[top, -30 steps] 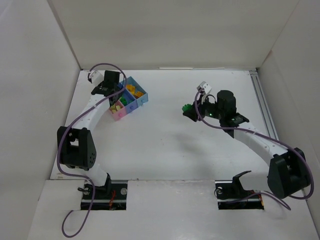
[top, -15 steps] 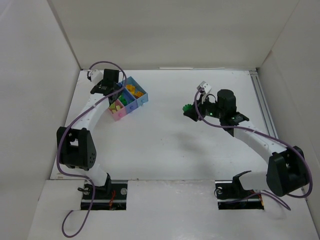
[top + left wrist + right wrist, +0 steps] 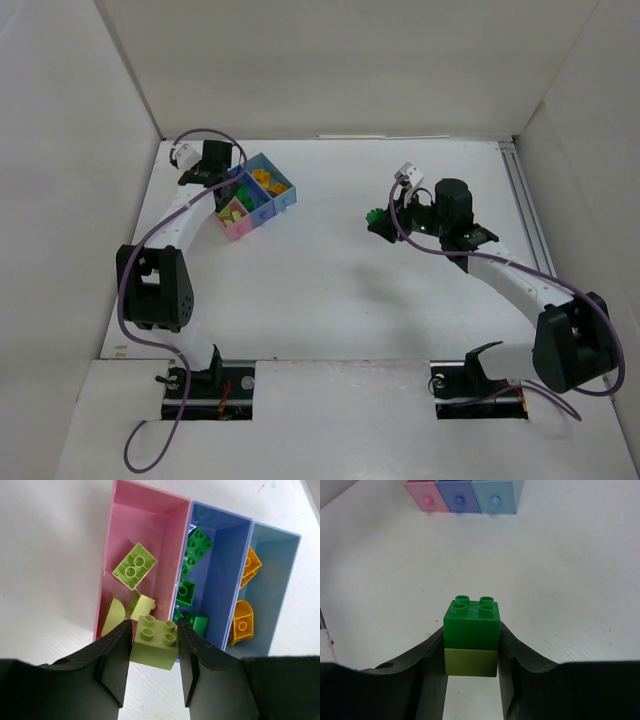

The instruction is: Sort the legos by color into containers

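My left gripper (image 3: 152,666) is shut on a lime green four-stud lego (image 3: 155,641), at the near end of the pink container (image 3: 120,550). That container holds several lime and pale legos (image 3: 134,566). The purple-blue container (image 3: 225,585) beside it holds dark green legos (image 3: 196,547), and the light blue container (image 3: 280,575) holds orange ones (image 3: 242,622). My right gripper (image 3: 471,666) is shut on a dark green lego stacked on a lime one (image 3: 472,625), over bare table well right of the containers (image 3: 256,195). From above, the left gripper (image 3: 226,178) is at the cluster's upper-left side and the right gripper (image 3: 378,220) right of centre.
White walls enclose the table on three sides. A metal rail (image 3: 527,215) runs along the right edge. Both arm bases (image 3: 200,385) sit at the near edge. In the right wrist view the three containers (image 3: 458,489) stand far ahead.
The left gripper has shifted slightly left and down with the lime lego still in it. The right arm has hardly moved.
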